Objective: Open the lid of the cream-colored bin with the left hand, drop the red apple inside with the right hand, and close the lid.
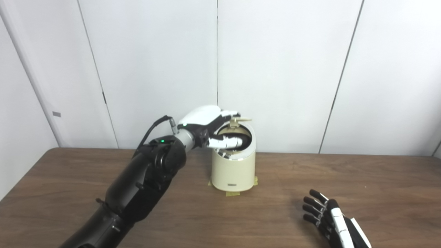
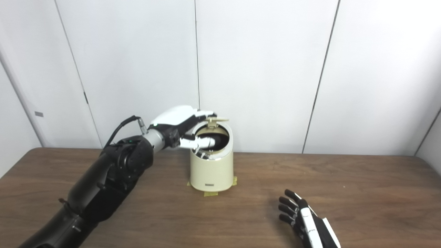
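The cream-colored bin (image 1: 233,168) stands at the middle of the table, held down by yellow tape. Its lid (image 1: 240,120) is raised at the back rim and shows edge-on, so the dark opening is exposed. My left hand (image 1: 210,124) is at the bin's top. Its fingers (image 1: 230,113) stretch out to the raised lid and its thumb (image 1: 229,140) lies across the opening. It does not grip the lid. My right hand (image 1: 327,215) hovers low at the front right, fingers spread and holding nothing. No red apple shows in either view.
A brown wooden table (image 1: 344,179) runs across the picture, with white wall panels (image 1: 275,69) right behind the bin. Yellow tape tabs (image 1: 233,194) stick out at the bin's base. My left arm (image 1: 137,186) crosses the table's left half.
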